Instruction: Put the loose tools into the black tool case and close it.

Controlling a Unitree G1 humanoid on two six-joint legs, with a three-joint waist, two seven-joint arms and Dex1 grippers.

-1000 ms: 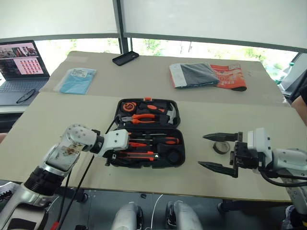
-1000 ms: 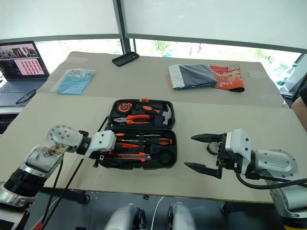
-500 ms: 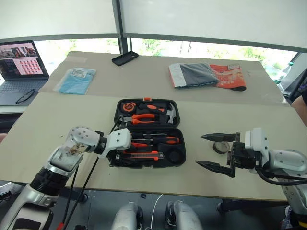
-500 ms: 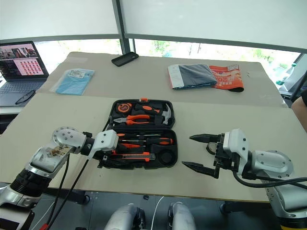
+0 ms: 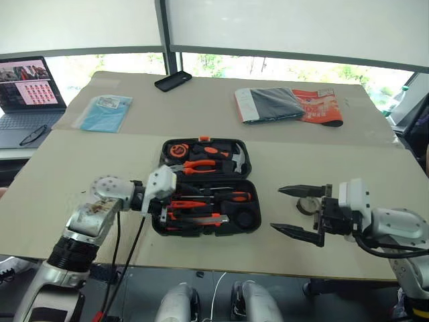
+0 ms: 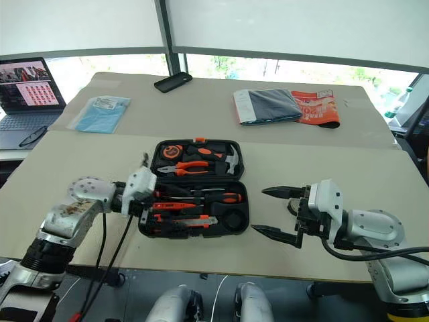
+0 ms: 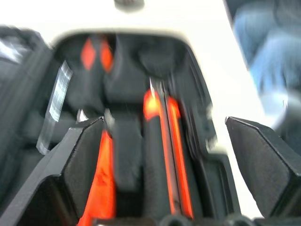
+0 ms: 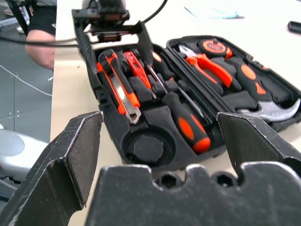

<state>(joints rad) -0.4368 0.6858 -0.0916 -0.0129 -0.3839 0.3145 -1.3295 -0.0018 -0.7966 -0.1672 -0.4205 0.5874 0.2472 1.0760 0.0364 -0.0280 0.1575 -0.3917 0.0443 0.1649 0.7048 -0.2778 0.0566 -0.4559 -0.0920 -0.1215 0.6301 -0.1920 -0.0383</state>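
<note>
Left eye view: the rounded black plastic tool case (image 5: 204,186) is seen lying open mid-table, its moulded slots filled with glossy orange-and-black-handled screwdrivers (image 5: 224,196) and a ribbed utility knife (image 8: 117,87). A small dark tape roll (image 5: 308,206) rests between the spread right gripper (image 5: 299,212) fingers; the left gripper (image 7: 169,155) is splayed over the case's left end. No lettering is legible.

No writing is legible: the orange booklet's (image 5: 320,106) print and the laptop (image 5: 27,86) screen are too small.
</note>
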